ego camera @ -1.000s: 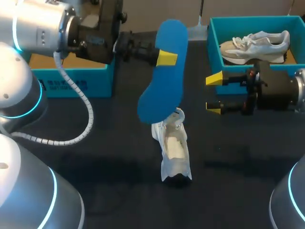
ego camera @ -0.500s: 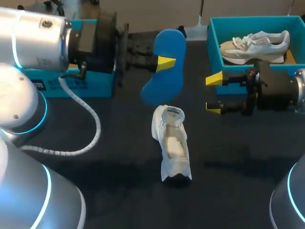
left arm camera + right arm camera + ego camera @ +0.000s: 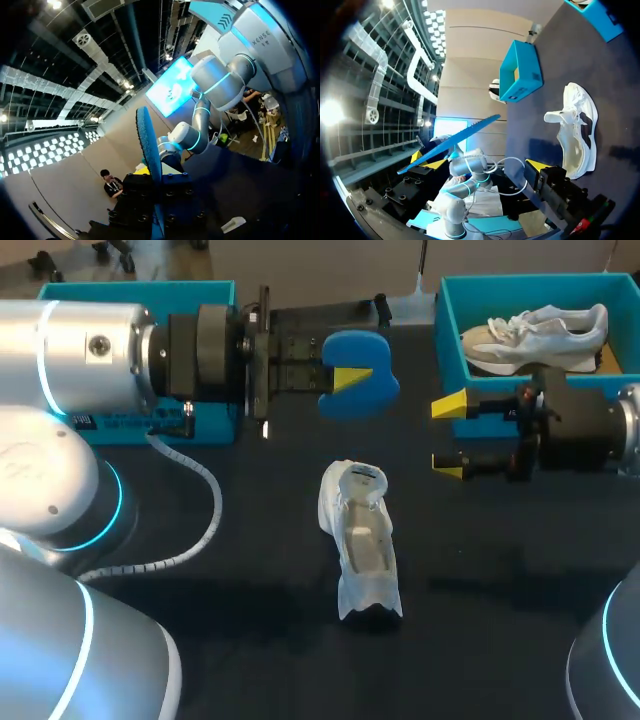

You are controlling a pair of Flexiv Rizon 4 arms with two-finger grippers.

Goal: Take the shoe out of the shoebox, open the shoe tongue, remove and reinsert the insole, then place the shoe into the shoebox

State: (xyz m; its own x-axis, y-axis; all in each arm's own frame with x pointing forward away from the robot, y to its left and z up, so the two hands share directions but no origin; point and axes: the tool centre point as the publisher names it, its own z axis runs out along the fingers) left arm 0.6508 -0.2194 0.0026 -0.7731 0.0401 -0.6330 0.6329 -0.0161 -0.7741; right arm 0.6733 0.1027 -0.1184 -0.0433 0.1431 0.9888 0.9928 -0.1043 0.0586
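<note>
Dark table (image 3: 500, 570) carried a white shoe (image 3: 362, 540) at its middle, opening upward and tongue pulled back. The left arm (image 3: 90, 365) reached in above and beyond the shoe. Two teal shoeboxes stood beyond the shoe: the left-side box (image 3: 140, 290) behind that arm, and the right-side box (image 3: 448, 340), which held a second sneaker (image 3: 535, 335).

The blue insole (image 3: 358, 385) hung in the air just beyond the shoe's collar, apart from it. The left gripper (image 3: 345, 380) was clamped partway along it, and the wrist view showed the sheet edge-on, rising from between the fingers.

The right gripper (image 3: 450, 437) waited beside the shoe, near the right-side box, fingers spread and holding nothing.

The insole looked thin, light and bendable, likely to flop or buckle if pushed from one end, so a hold near its middle would probably steer it better. The shoe seemed soft and light enough to slide. Bracing its heel collar looked the safest hold.
</note>
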